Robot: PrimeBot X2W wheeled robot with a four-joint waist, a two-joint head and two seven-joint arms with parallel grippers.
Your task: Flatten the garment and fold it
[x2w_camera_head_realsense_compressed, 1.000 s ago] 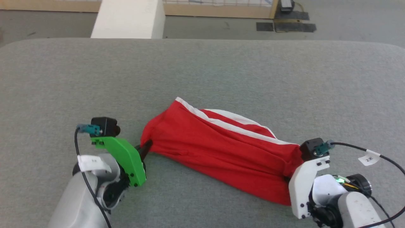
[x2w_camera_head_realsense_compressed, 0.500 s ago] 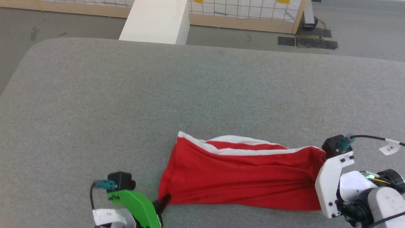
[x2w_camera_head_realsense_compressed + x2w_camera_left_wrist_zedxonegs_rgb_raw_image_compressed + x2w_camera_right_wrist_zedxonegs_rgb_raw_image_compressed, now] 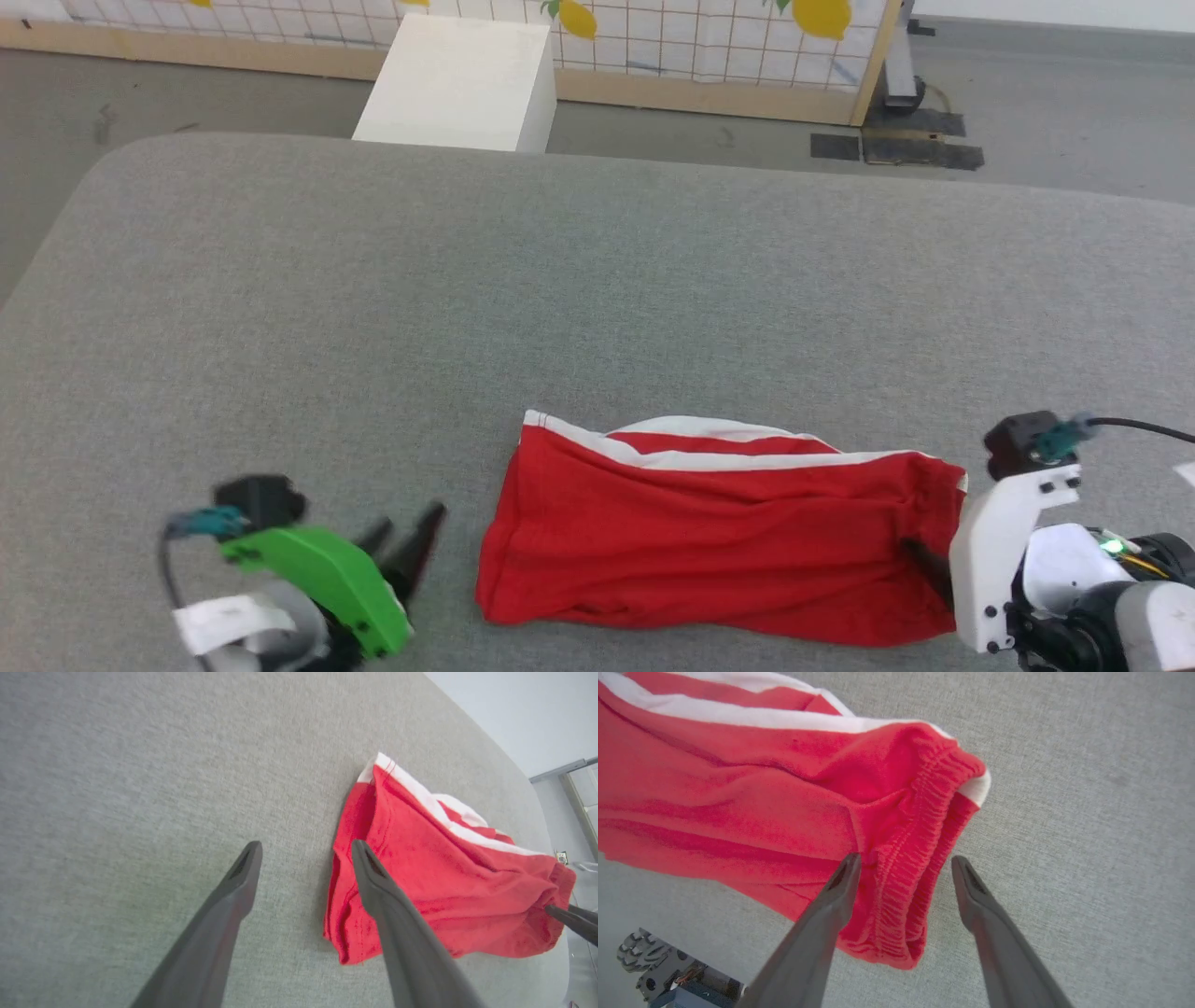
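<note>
Red soft-fabric shorts with a white stripe [image 3: 719,532] lie rumpled near the front of the grey cloth-covered table [image 3: 597,280], probably light, limp and best pinched at hem and elastic waistband, between the left gripper [image 3: 306,843], jaws spread empty, and the right gripper [image 3: 906,858], jaws apart astride the waistband.

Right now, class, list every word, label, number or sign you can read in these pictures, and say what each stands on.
Nothing here is legible.
On the white tag at the head view's lower left: any writing is too blurred to read.
On the garment: no lettering visible, just white stripes.
</note>
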